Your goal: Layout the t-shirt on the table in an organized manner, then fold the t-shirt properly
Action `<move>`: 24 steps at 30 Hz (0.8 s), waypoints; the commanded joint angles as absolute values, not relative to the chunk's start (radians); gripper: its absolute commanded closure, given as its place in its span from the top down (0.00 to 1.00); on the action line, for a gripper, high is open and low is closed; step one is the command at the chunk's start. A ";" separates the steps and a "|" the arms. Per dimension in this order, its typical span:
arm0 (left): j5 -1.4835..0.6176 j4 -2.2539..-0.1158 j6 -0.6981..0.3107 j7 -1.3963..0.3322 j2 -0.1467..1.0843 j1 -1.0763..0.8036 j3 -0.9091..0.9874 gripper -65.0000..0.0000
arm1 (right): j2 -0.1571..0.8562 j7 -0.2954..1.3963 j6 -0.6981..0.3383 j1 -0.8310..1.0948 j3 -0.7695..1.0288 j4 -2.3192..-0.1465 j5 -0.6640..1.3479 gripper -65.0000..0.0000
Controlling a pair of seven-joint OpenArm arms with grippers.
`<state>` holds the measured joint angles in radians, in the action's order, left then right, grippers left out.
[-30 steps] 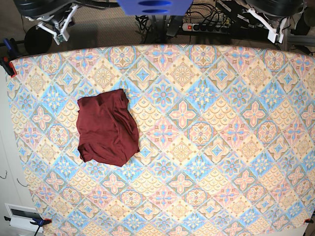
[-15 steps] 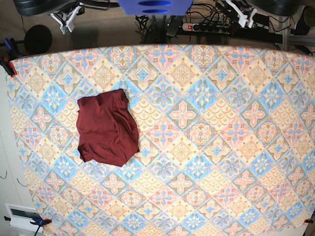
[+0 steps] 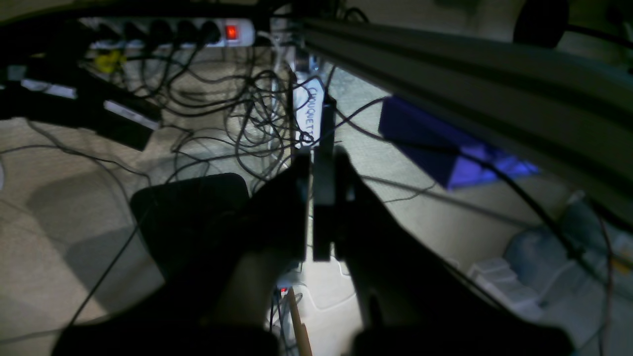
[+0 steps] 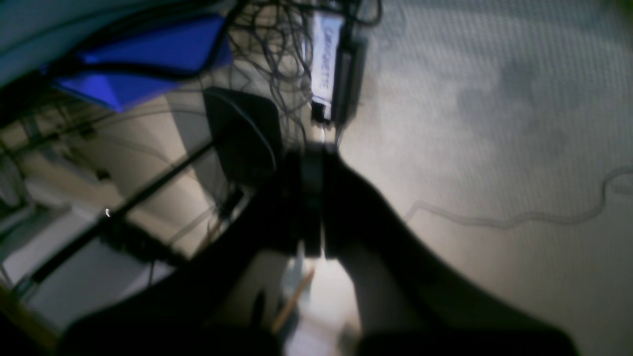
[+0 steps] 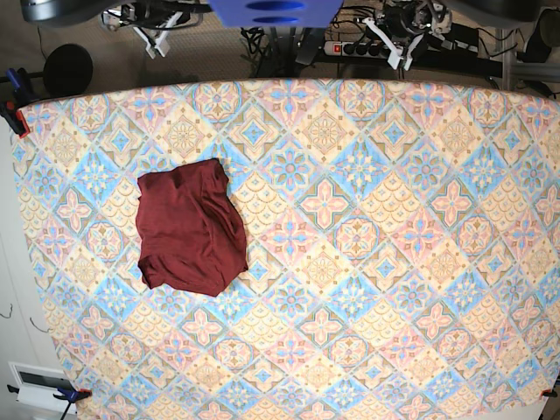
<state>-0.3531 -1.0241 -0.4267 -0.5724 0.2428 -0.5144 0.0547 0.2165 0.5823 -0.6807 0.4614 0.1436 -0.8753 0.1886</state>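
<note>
The dark maroon t-shirt lies as a compact bundle on the left half of the table, with no sleeves spread out. Both arms hang behind the table's far edge, well away from the shirt. My right gripper is at the base view's top left, my left gripper at the top right. In the left wrist view the left gripper is shut and empty above the floor. The right gripper in the right wrist view is likewise shut on nothing.
A power strip and tangled cables lie on the floor behind the table. A blue mount sits at top centre. A clamp grips the table's far-left corner. A metal beam crosses the left wrist view.
Both grippers have swung inward along the back edge, toward the blue mount. The t-shirt has not moved.
</note>
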 commanded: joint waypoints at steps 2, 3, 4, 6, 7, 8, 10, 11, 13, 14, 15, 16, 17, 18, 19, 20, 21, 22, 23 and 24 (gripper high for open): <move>-0.355 -0.923 -0.433 -0.516 0.248 -0.469 0.015 0.00 | 0.236 0.496 -0.682 0.438 0.151 -0.763 0.131 0.00; -0.355 -0.855 -0.433 -0.478 0.236 -0.441 -0.004 0.00 | 0.236 0.449 -0.682 0.409 0.151 -0.710 0.108 0.00; -0.355 -0.786 -0.433 -0.433 0.229 -0.414 -0.018 0.00 | 0.234 0.409 -0.682 0.381 0.150 -0.653 0.091 0.00; -0.354 -0.668 -0.433 -0.360 0.220 -0.369 -0.039 0.00 | 0.234 0.352 -0.682 0.341 0.150 -0.553 0.082 0.00; -0.354 -0.621 -0.433 -0.323 0.208 -0.349 -0.058 0.00 | 0.234 0.326 -0.682 0.321 0.147 -0.510 0.082 0.00; -0.354 -0.578 -0.433 -0.285 0.199 -0.332 -0.079 0.00 | 0.234 0.298 -0.682 0.305 0.147 -0.472 0.082 0.00; -0.354 -0.501 -0.433 -0.205 0.191 -0.305 -0.125 0.00 | 0.234 0.237 -0.680 0.283 0.145 -0.414 0.081 0.00; -0.354 -0.478 -0.433 -0.174 0.189 -0.298 -0.147 0.00 | 0.234 0.213 -0.680 0.277 0.145 -0.398 0.081 0.00; -0.354 -0.437 -0.433 -0.108 0.188 -0.289 -0.177 0.00 | 0.232 0.182 -0.679 0.260 0.145 -0.374 0.081 0.00; -0.354 -0.420 -0.432 -0.082 0.177 -0.280 -0.194 0.00 | 0.232 0.171 -0.673 0.254 0.145 -0.361 0.081 0.00; -0.354 -0.401 -0.432 -0.062 0.166 -0.269 -0.206 0.00 | 0.232 0.162 -0.654 0.243 0.145 -0.351 0.079 0.00; -0.354 -0.383 -0.432 -0.047 0.160 -0.259 -0.216 0.00 | 0.232 0.156 -0.630 0.237 0.145 -0.344 0.079 0.00; -0.354 -0.371 -0.432 -0.033 0.156 -0.251 -0.214 0.00 | 0.231 0.148 -0.613 0.232 0.145 -0.343 0.079 0.00; -0.354 -0.363 -0.432 -0.024 0.153 -0.243 -0.214 0.00 | 0.219 0.147 -0.602 0.231 0.145 -0.343 0.079 0.00; -0.354 -0.357 -0.432 -0.012 0.151 -0.231 -0.214 0.00 | 0.191 0.147 -0.593 0.223 0.145 -0.343 0.081 0.00; -0.354 -0.355 -0.432 -0.008 0.137 -0.219 -0.214 0.00 | 0.156 0.148 -0.575 0.216 0.147 -0.343 0.081 0.00; -0.354 -0.355 -0.432 -0.008 0.131 -0.211 -0.214 0.00 | 0.130 0.148 -0.550 0.211 0.148 -0.343 0.081 0.00; -0.354 -0.355 -0.432 -0.010 0.130 -0.203 -0.214 0.00 | 0.110 0.148 -0.518 0.208 0.150 -0.343 0.081 0.00; -0.354 -0.355 -0.432 -0.008 0.128 -0.197 -0.214 0.00 | 0.102 0.148 -0.478 0.208 0.145 -0.343 0.081 0.00; -0.354 -0.355 -0.432 -0.007 0.127 -0.196 -0.214 0.00 | 0.101 0.148 -0.450 0.208 0.145 -0.341 0.081 0.00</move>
<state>-0.3519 -0.3527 -0.4225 -0.0128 0.1268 -0.1867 -0.2138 0.0616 0.1539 -0.4706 0.1993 0.1402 -0.3393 0.0807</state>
